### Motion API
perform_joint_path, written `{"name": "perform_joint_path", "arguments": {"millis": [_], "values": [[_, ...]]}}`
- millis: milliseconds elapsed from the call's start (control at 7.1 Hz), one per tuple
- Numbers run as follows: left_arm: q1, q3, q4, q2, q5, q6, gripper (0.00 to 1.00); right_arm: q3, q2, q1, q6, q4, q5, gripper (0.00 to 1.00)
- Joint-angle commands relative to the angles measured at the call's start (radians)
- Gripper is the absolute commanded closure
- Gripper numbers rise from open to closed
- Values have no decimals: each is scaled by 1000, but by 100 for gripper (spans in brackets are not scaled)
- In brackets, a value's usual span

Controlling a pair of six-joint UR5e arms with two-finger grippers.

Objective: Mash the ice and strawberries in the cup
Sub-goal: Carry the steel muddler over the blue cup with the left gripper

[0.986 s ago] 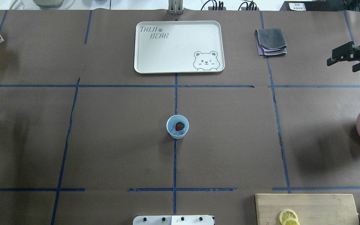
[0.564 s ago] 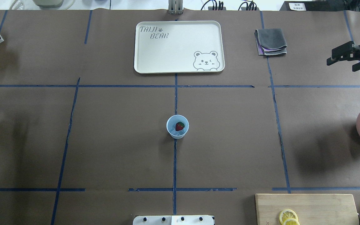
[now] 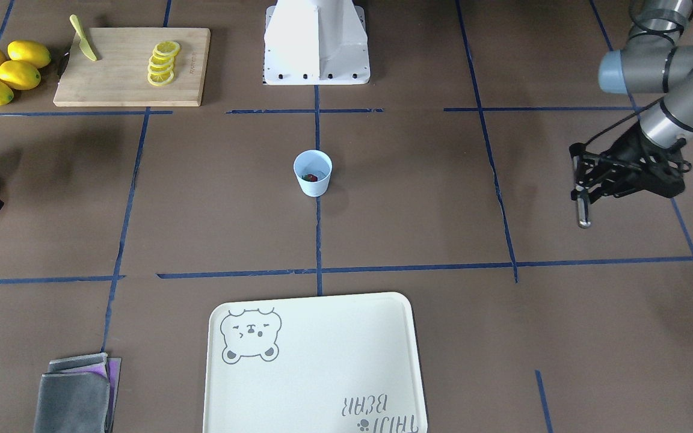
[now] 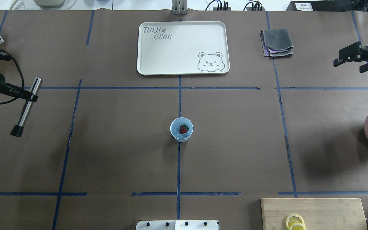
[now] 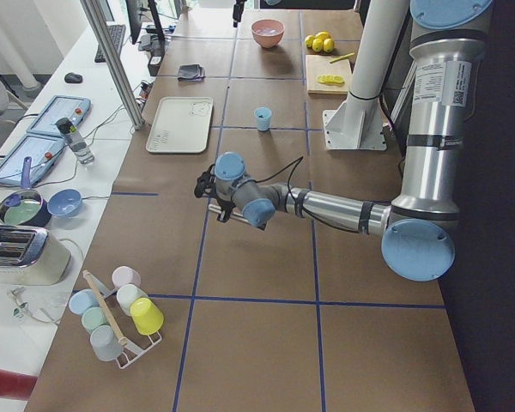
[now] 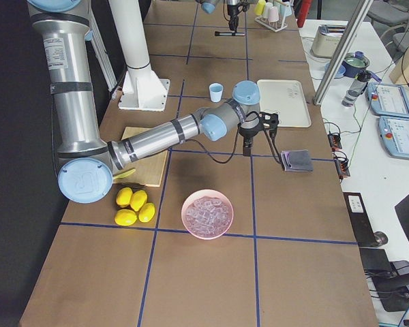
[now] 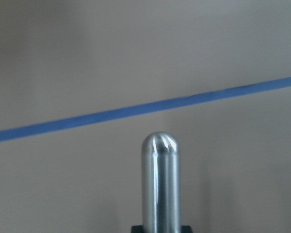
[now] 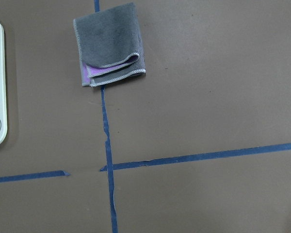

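Bright, even overhead light fills the fixed views, and soft, diffuse shadows lie on the brown paper (image 4: pixel 235 143) beside the cup (image 4: pixel 181 129). The left wrist view is blurred, probably from motion, with glare streaking the metal rod (image 7: pixel 161 184). The right wrist view is sharp.

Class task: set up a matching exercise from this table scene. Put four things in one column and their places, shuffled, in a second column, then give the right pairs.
Things:
1. strawberry
2. lemon slices
3. metal muddler
4. folded cloth

Places:
A. on the wooden board
B. held in the left hand
C. on the table beside the tray
D. inside the cup

Pairs: 1-D, 2-A, 3-B, 4-C
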Motion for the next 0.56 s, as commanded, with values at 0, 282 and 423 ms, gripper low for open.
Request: {"name": "perform_joint_path", "arguments": {"millis": [0, 282, 423], "values": [[240, -116, 15, -197, 157, -75, 100, 0, -1, 3, -2, 1, 0, 0], [343, -123, 64, -410, 355, -33, 100, -9, -1, 9, -2, 3, 0, 0], [417, -131, 49, -458, 504, 92, 100, -9, -1, 10, -2, 3, 0, 0]]}}
